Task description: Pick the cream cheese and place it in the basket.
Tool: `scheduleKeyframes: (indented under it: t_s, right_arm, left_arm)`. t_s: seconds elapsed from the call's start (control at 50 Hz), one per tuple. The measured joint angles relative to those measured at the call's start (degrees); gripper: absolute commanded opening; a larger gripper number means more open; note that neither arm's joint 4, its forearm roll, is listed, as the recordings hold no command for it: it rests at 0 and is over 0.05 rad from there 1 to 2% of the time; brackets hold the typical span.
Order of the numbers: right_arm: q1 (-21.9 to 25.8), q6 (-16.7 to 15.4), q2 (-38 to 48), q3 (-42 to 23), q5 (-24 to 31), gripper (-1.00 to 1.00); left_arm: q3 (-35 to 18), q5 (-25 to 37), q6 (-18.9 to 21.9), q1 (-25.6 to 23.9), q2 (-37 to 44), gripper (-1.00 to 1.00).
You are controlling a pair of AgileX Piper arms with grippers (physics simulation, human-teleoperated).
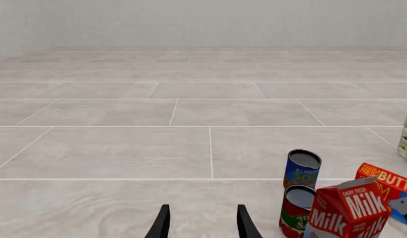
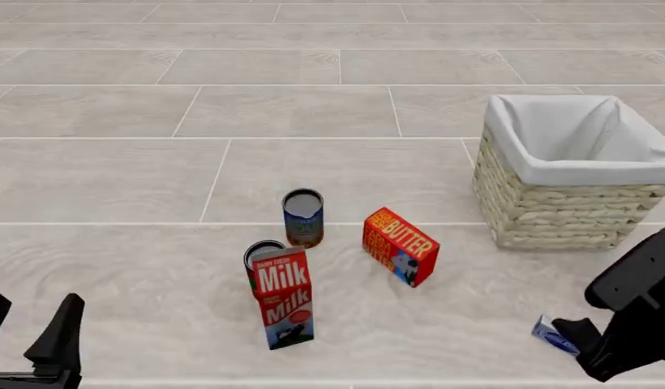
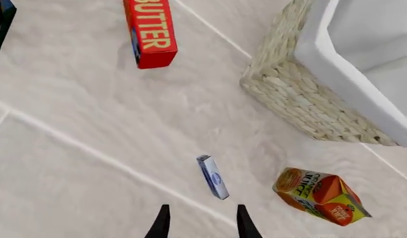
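The cream cheese [image 3: 213, 177] is a small flat pale blue box lying on the floor, just ahead of my right gripper [image 3: 201, 223], which hangs above it, open and holding nothing. In the front view the cream cheese [image 2: 553, 335] peeks out at the left of the right gripper [image 2: 584, 334], partly hidden by the arm. The basket [image 2: 549, 203], woven wicker with a white lining, stands beyond at the right, and its wall [image 3: 303, 99] shows in the right wrist view. My left gripper [image 2: 30, 332] stays low at the near left, open and far from both; its fingers [image 1: 162, 223] frame bare floor.
A red butter box [image 2: 401, 245], a milk carton [image 2: 284, 298] and two cans [image 2: 303, 217] [image 2: 261, 255] stand in the middle. An orange juice carton [image 3: 319, 196] lies near the basket beside the cream cheese. The milk [image 1: 349, 210] and the cans [image 1: 302, 168] also show in the left wrist view.
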Motion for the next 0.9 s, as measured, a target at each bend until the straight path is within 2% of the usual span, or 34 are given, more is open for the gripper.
scheduleKeyframes:
  t_s: [0.5,0.9]
  right_arm:
    - [-4.8,-9.7,9.2,4.6,-7.0,1.0]
    - [-8.9,-15.3,15.5,5.7,-12.2,1.0]
  left_arm:
    - [0.0,0.0,0.0,0.0,0.0,1.0]
    - [0.0,0.0,0.0,0.0,0.0,1.0]
